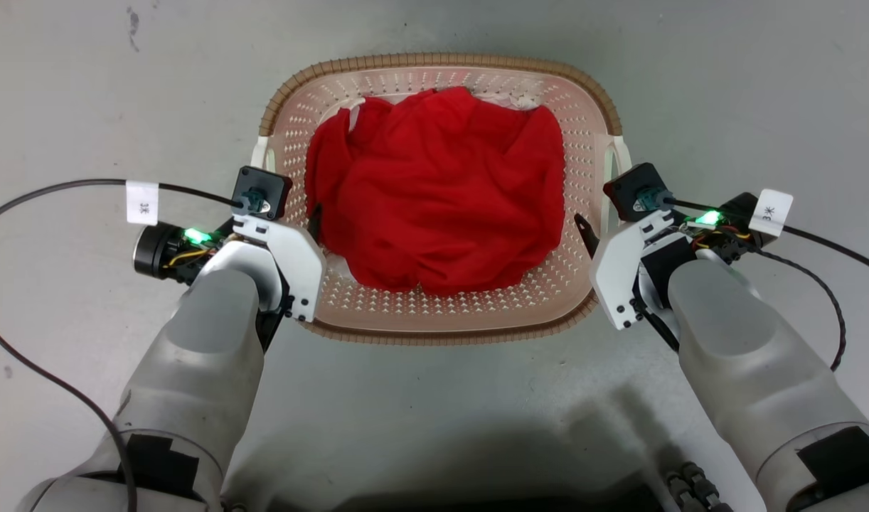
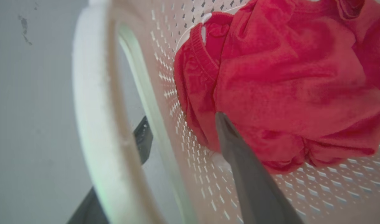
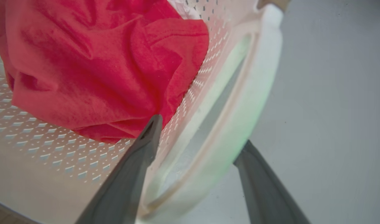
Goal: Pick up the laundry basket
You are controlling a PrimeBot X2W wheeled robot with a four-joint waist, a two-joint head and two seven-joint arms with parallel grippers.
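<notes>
Between the wide-spread fingers [image 2: 246, 174] of the left gripper [image 2: 182, 118], the left handle [image 2: 87, 109] of the laundry basket [image 1: 441, 60] is straddled, not clamped; the right handle [image 3: 255, 93] is likewise straddled by the open right gripper [image 3: 201, 130].

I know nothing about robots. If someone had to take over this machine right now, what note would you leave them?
Left claw: looks open, fingers astride the left white handle, one inside the wall, one outside.
Right claw: looks open, astride the right white handle the same way.
Laundry basket: on the grey floor between the arms, red cloth inside.
Done: both claws placed at the handles.
Left: close both claws, then lift evenly.
</notes>
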